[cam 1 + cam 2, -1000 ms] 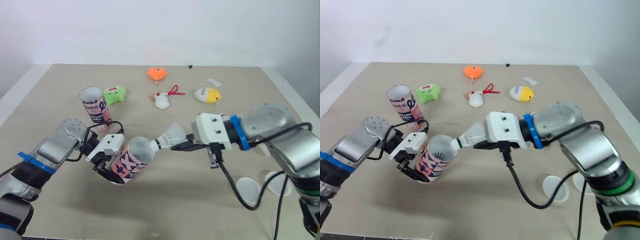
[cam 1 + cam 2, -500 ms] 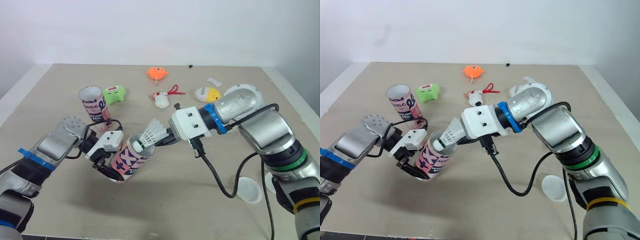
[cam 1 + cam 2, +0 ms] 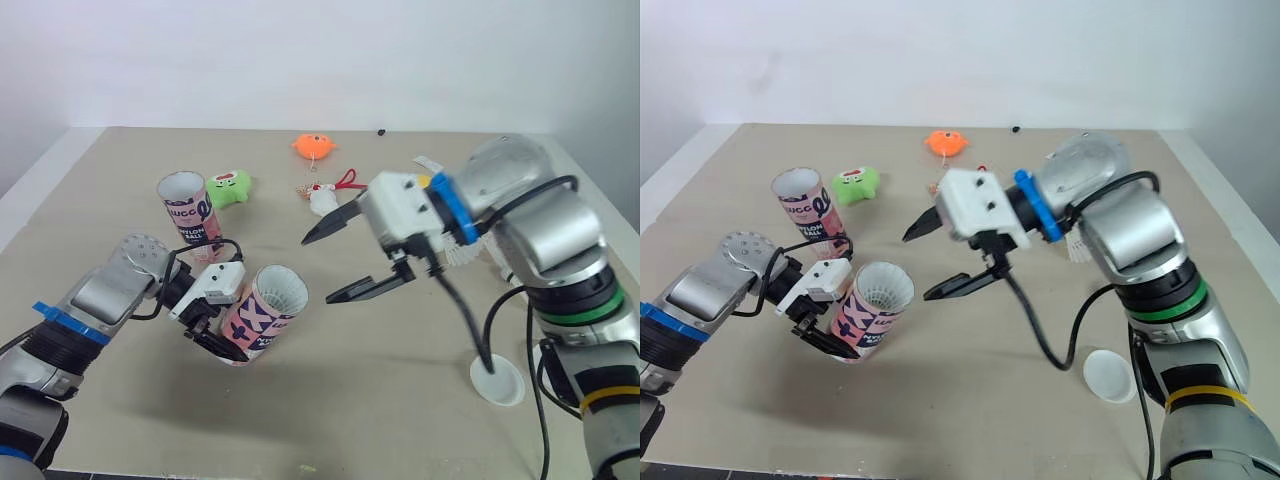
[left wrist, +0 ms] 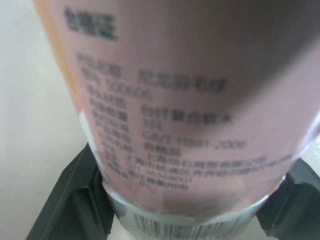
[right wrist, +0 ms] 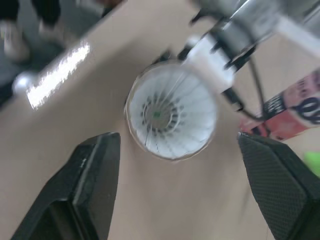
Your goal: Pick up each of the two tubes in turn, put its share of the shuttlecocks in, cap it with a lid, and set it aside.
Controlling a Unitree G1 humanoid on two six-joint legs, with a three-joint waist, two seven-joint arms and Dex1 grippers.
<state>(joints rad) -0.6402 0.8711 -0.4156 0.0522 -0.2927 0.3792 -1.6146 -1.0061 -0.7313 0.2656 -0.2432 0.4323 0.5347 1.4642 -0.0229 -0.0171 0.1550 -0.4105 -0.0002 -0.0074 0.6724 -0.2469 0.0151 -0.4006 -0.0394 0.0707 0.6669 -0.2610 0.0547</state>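
Note:
My left gripper [image 3: 213, 322] is shut on a pink printed tube [image 3: 257, 316], holding it tilted above the table with its open mouth toward the right. Its label [image 4: 170, 115] sits between the two black fingers [image 4: 70, 200]. A white shuttlecock [image 5: 170, 112] rests inside the tube, feathers facing out. My right gripper [image 3: 342, 262] hangs wide open and empty just right of the tube mouth, apart from it. A second pink tube [image 3: 188, 212] stands upright at the back left. One white lid [image 3: 497, 382] lies flat at the front right.
Small toys lie at the back of the table [image 3: 120, 400]: an orange one [image 3: 314, 147], a green one [image 3: 229, 188] beside the upright tube, and a white one with a red cord [image 3: 325, 200]. My right forearm [image 3: 520, 215] covers the back-right area.
My right gripper carried the shuttlecock into the tilted tube's mouth, let it go, opened wide and drew back up and to the right. The left gripper and its tube held still.

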